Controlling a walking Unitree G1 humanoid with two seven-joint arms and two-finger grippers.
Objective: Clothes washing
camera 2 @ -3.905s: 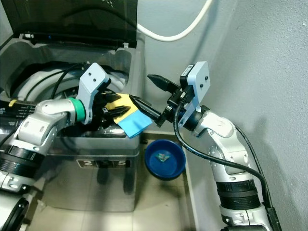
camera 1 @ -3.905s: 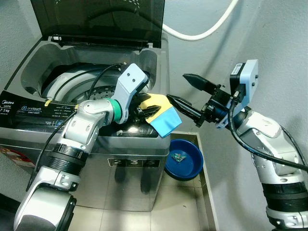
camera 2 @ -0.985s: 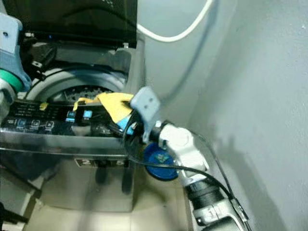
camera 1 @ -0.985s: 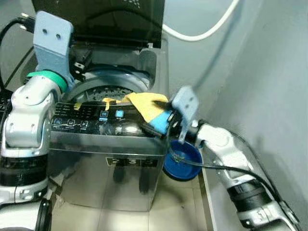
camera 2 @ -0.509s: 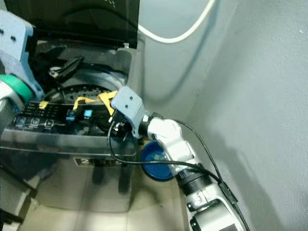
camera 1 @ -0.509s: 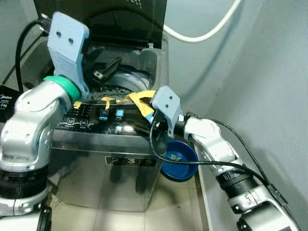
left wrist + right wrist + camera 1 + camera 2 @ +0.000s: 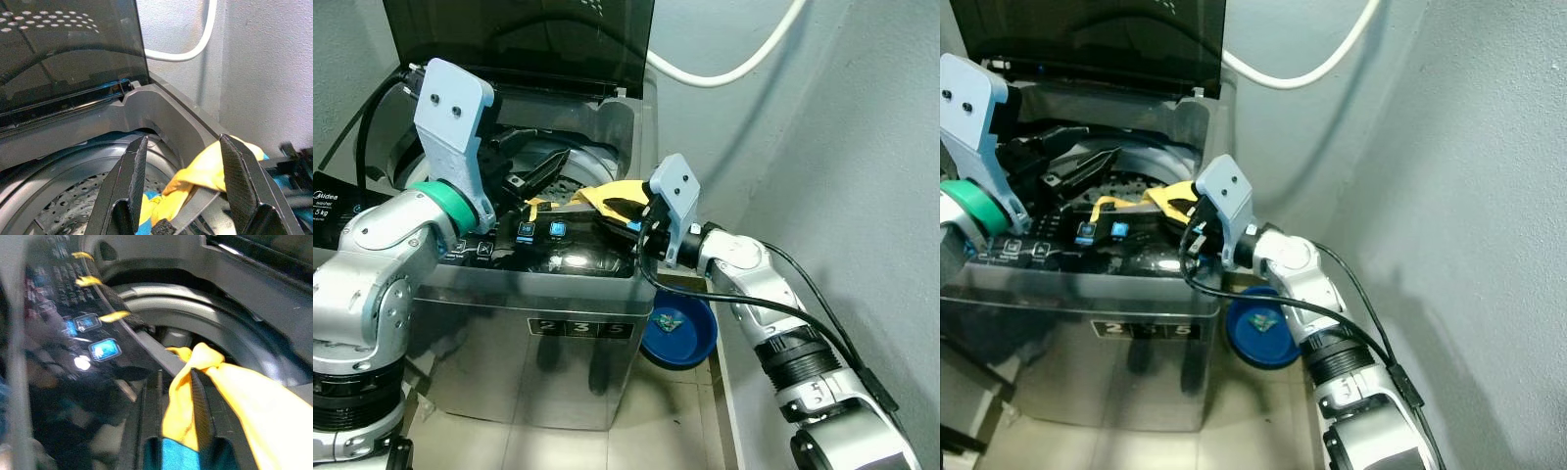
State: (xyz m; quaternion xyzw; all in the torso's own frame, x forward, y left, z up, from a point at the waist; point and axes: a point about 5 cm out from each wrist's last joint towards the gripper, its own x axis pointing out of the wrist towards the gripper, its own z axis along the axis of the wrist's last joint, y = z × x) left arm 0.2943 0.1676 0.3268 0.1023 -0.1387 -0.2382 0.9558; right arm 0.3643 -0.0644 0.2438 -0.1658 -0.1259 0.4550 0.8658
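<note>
The left claw (image 7: 540,172) hangs released over the washing machine (image 7: 558,264) drum, fingers spread. At the machine's right front rim, the right claw (image 7: 625,211) is clenched on the yellow-and-blue cloth (image 7: 607,193), draped over that rim. A blue basin (image 7: 680,333) sits beside the machine.

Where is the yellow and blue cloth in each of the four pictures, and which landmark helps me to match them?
Left eye view: the yellow and blue cloth lies on the washing machine's right rim, at the right gripper.
Right eye view: same place, centre.
Left wrist view: lower right, past the open left gripper.
Right wrist view: centre and right, pinched in the jaws.
Shared landmark: the perforated drum below the cloth.
</note>
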